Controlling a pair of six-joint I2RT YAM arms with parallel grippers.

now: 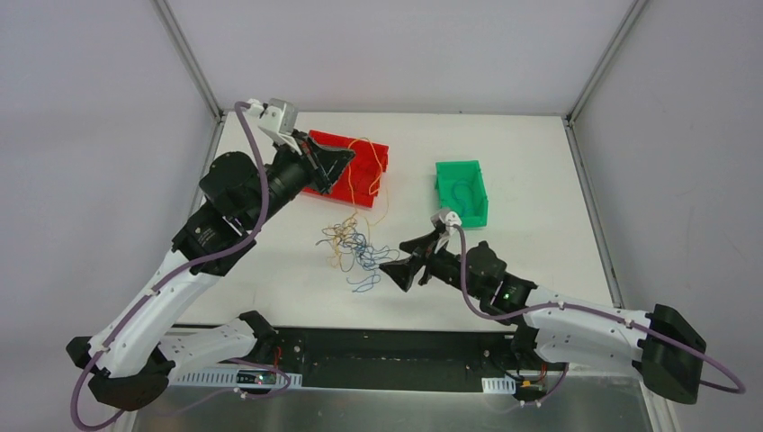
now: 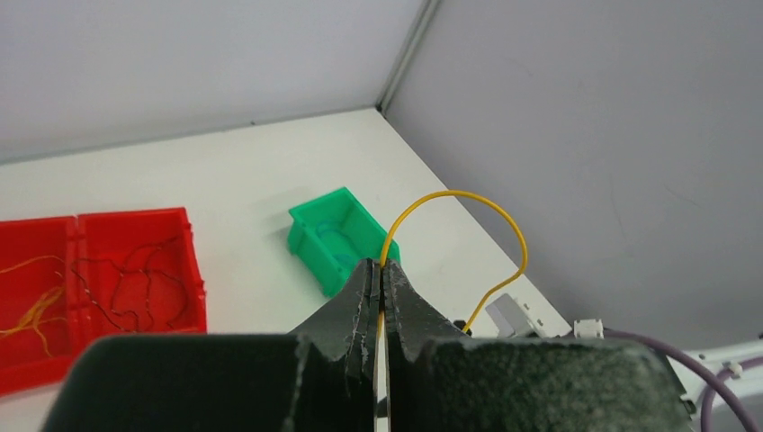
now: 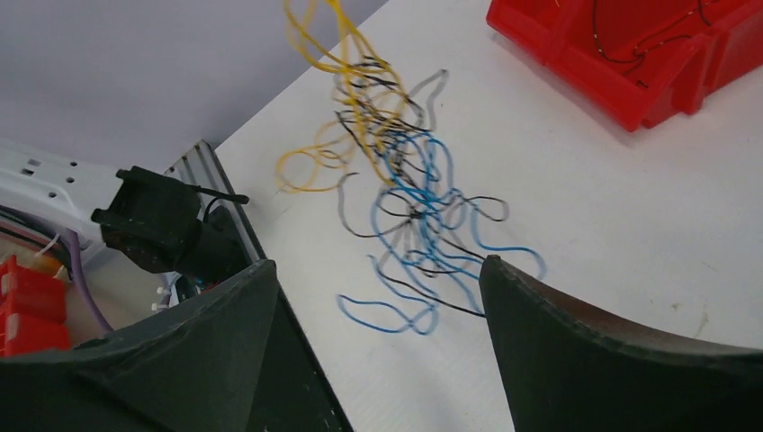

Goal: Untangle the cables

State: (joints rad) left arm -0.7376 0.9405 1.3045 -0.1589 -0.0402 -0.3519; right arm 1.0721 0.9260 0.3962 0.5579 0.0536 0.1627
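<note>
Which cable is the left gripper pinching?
The yellow cable, clamped in the left gripper; the rest hang in the tangle above the table.

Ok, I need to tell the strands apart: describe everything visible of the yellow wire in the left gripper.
The yellow wire is hair-thin, smooth and springy-looking. The left gripper, shut, pinches it, raised over the red bin. From the pinch it arches up in one open loop, then hangs down toward the tangle above the table.
</note>
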